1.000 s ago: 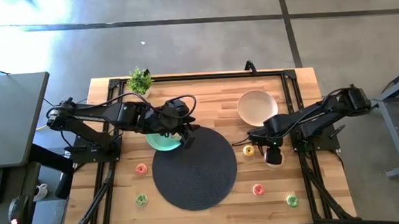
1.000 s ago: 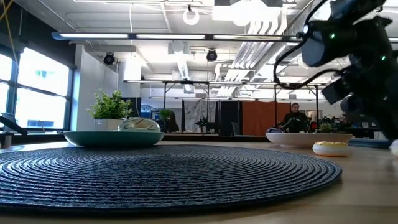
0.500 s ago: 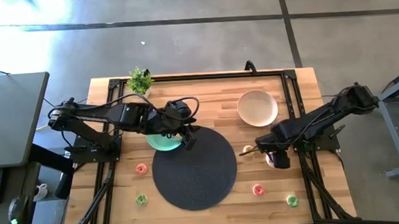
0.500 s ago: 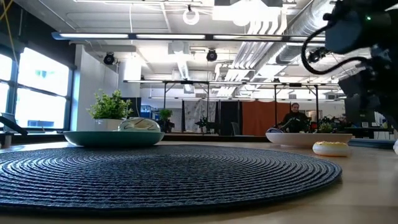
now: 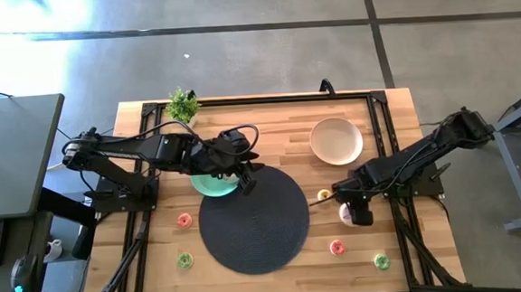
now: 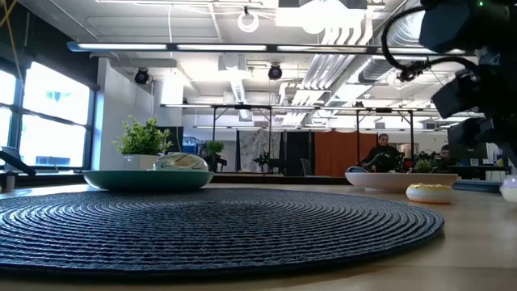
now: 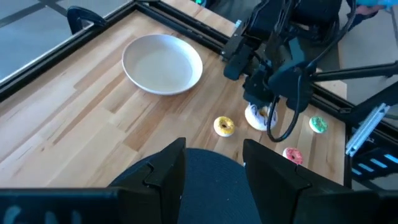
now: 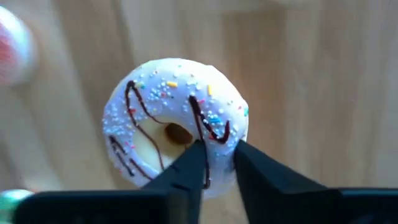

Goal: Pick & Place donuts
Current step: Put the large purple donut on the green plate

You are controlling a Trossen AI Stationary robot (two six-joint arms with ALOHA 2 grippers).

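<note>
The right gripper (image 5: pixel 354 214) hangs low over the white donut (image 5: pixel 346 214) at the right of the high view, just off the edge of the round dark mat (image 5: pixel 254 221). In the right wrist view its two fingers (image 8: pixel 186 167) sit close together in front of the donut's near rim (image 8: pixel 176 124), with only a narrow gap between them; I cannot tell whether they pinch the rim or merely sit above it. A tiny yellow donut (image 5: pixel 323 196) lies just beside the gripper toward the mat, a pink one (image 5: pixel 336 247) and a green one (image 5: pixel 381 262) sit lower right, and another pink (image 5: pixel 184 220) and green (image 5: pixel 185 259) lie lower left on the wooden table (image 5: pixel 277 118). The left gripper (image 5: pixel 241 182) waits over the mat's upper left edge beside the green plate (image 5: pixel 210 185), its fingers (image 7: pixel 165 171) spread and holding nothing. A donut (image 6: pixel 179 162) rests on the plate in the low view. The beige bowl (image 5: pixel 336 140) is at upper right, a small plant (image 5: pixel 183 104) at upper left.
</note>
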